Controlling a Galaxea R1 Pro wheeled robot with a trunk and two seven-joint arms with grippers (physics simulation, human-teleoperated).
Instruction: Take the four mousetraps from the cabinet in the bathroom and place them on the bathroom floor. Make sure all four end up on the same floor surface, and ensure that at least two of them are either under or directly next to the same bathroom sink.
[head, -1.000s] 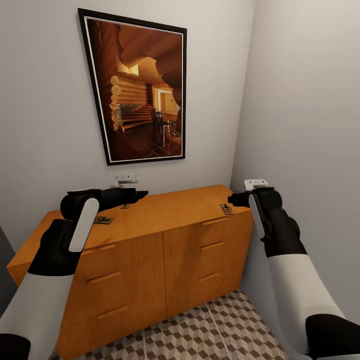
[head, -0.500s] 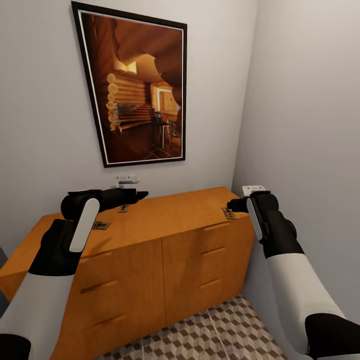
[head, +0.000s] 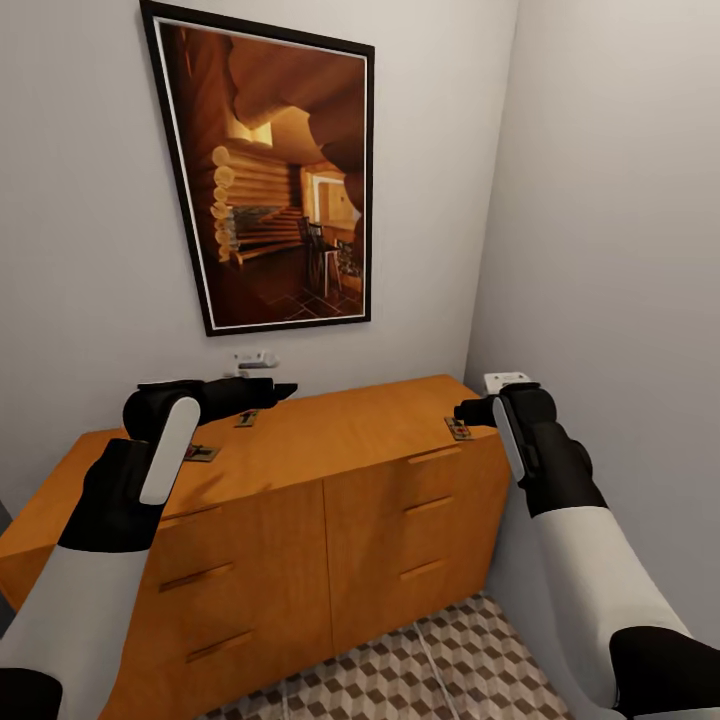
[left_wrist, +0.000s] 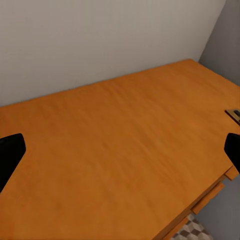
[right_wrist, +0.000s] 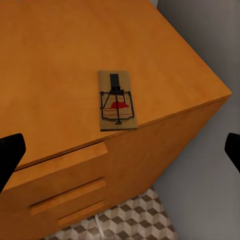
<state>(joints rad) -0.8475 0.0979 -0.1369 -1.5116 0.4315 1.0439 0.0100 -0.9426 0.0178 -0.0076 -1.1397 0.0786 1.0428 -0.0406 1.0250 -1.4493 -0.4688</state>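
mousetraps lie on the cabinet (head: 330, 440) top: one (right_wrist: 116, 101) at the right front edge under the right tool (head: 463, 410), whose fingers look spread wide. two more (head: 200, 452) (head: 245, 419) sit by the left tool (head: 285, 388), also spread. i'd lower the right tool straight down, centre the board between the fingers, then pinch its long edges.

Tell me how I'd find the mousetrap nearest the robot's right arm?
Find the orange-brown cabinet under the big framed picture. Go to its top's front corner by the side wall. That mousetrap lies flat at the front edge; the other mousetraps sit far off, near the left arm.
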